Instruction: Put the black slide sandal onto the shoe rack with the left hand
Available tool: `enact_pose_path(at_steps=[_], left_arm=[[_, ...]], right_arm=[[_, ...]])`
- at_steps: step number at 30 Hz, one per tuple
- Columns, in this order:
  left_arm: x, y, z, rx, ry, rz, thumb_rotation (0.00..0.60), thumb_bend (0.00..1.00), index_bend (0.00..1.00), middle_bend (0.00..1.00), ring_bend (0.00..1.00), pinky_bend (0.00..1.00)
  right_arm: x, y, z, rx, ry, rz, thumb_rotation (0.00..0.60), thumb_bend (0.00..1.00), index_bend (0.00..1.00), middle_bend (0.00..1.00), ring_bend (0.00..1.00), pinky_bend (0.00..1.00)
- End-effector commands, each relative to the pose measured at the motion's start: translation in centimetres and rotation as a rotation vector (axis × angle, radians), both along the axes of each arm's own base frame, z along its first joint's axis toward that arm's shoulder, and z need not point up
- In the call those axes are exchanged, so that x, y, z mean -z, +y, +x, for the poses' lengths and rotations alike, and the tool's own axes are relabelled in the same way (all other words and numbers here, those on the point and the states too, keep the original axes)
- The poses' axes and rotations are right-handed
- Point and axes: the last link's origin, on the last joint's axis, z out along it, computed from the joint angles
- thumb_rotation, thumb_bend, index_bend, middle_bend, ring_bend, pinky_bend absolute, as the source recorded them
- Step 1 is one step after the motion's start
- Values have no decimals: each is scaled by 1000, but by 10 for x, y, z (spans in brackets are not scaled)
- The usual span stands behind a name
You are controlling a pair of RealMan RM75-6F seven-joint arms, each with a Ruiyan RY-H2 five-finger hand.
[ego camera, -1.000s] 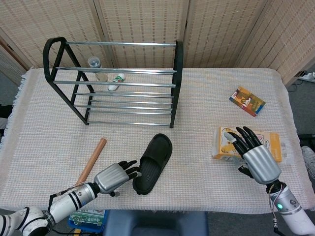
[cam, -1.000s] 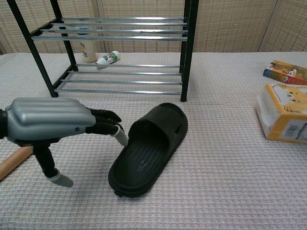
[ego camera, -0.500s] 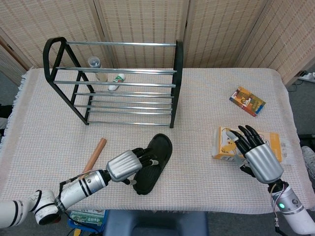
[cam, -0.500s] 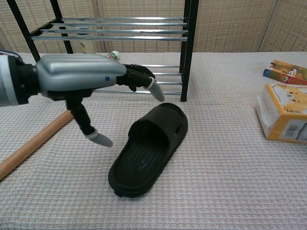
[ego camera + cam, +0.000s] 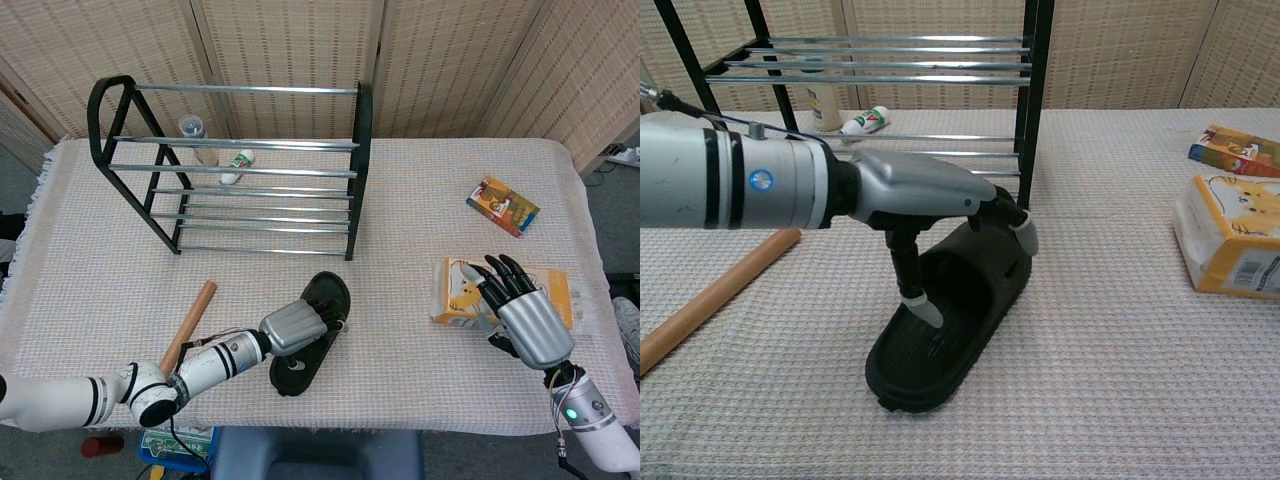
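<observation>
1. The left hand (image 5: 930, 195) has moved right from beside the black sandal (image 5: 950, 315) to directly over it, with the thumb reaching down into the footbed and fingers draped over the strap. It is open, not yet gripping.
2. The sandal lies flat on the table (image 5: 400, 250), near of the shoe rack (image 5: 235, 170), so the grasp comes next.
3. Far right, the right hand (image 5: 520, 310) hovers open above a tissue pack (image 5: 455, 290).
</observation>
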Motion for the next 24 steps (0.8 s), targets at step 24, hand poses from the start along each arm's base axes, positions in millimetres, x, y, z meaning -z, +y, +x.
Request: enact_pose_path(at_steps=[24], left_arm=[[14, 4, -16, 140, 409, 263, 381, 171, 334, 307, 49, 241]], right_arm=[[2, -1, -3, 13, -13, 7, 600, 545, 0, 140, 88, 59]])
